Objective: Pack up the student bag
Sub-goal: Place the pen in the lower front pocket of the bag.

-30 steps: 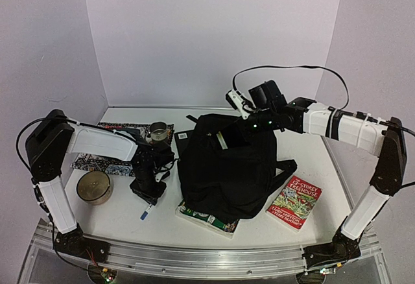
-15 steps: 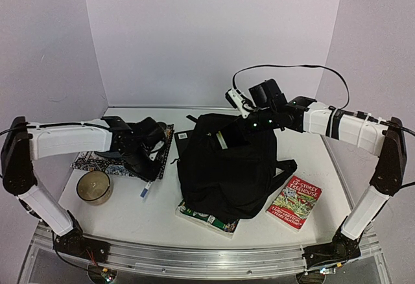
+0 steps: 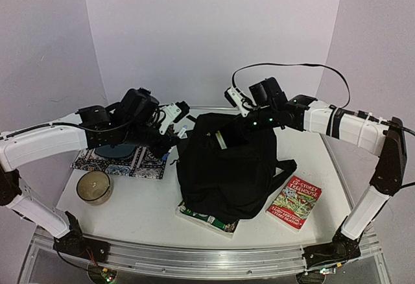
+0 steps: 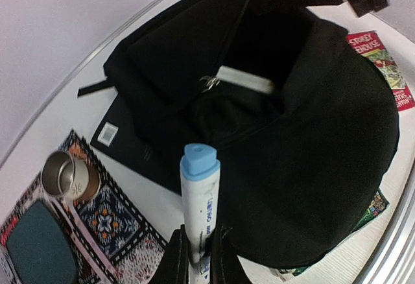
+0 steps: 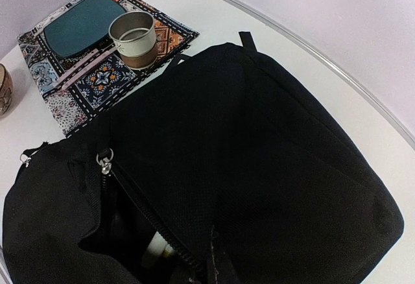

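Observation:
The student bag is a large black backpack lying mid-table with its zipper mouth open at the top. My left gripper is shut on a white marker with a blue cap, held in the air just left of the bag's mouth and pointing toward it. My right gripper is shut on the bag's fabric beside the zipper, holding the upper edge of the opening up. Something white shows inside the bag.
A patterned mat at the left carries a teal case and a metal cup. A round tin sits in front of it. A red book lies right of the bag, a green book under it.
My left arm lifted the marker off the table front and swung it up and right toward the bag's mouth. The right arm and the bag stayed put.

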